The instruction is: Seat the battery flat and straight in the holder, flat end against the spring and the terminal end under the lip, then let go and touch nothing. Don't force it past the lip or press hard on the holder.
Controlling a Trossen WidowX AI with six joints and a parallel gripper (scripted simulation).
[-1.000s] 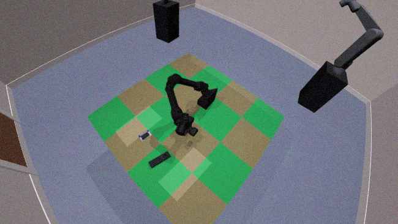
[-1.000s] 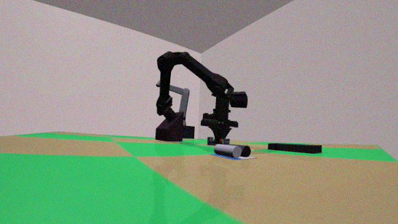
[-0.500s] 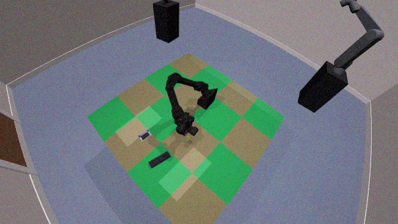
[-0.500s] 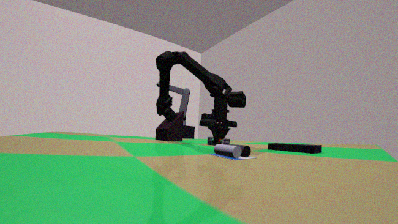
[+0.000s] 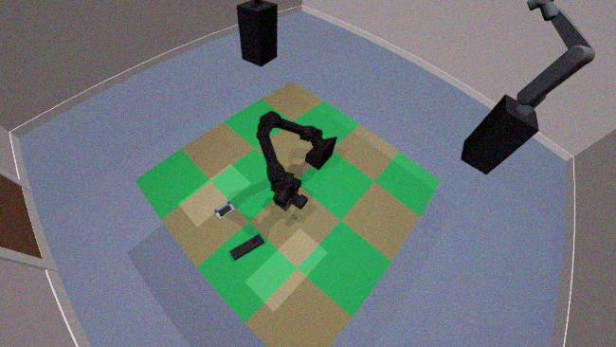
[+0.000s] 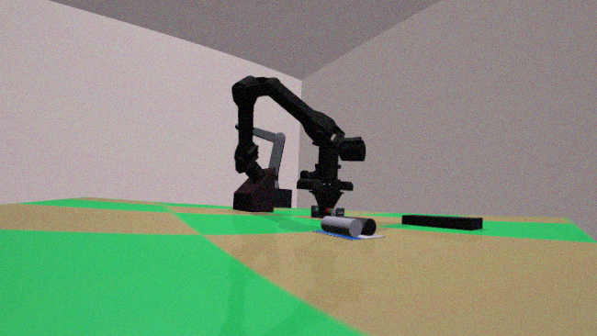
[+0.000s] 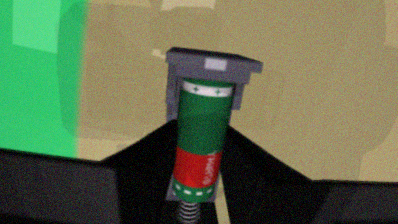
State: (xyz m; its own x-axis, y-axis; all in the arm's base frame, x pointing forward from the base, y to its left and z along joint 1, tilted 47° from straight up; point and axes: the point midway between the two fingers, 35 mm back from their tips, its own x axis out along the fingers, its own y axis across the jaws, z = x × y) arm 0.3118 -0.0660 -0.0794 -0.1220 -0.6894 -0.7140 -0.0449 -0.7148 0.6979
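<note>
Looking down the wrist view first: the gripper (image 7: 197, 165) sits closed on the battery (image 7: 202, 132), its dark fingers pressing the red band from either side. Battery body is green over most of its length, red near the camera, with a white dotted ring at each end. Its near end meets a coiled spring (image 7: 187, 212) at the bottom edge of the frame. Its far end reaches into the grey holder (image 7: 214, 64), up under the holder's end block with its small pale square. Whether that end sits truly beneath the lip, I cannot tell. The battery leans slightly off the holder's axis.

Beyond the holder lies tan floor, with a green tile (image 7: 37, 75) to the left.

Exterior view: a grey cylinder (image 6: 347, 226) lies on its side on a thin blue-and-white sheet (image 6: 349, 236), nearest the camera. Just behind it the gripper (image 6: 327, 207) points straight down, low over the checkered mat (image 6: 115, 275). A long black bar (image 6: 442, 222) lies flat to the right, well apart. The arm (image 6: 285, 103) arches up and back to its dark base (image 6: 254, 195).

Top view: the gripper (image 5: 290, 203) is near the mat's centre; two dark pedestals stand on the floor beyond the far edges.
</note>
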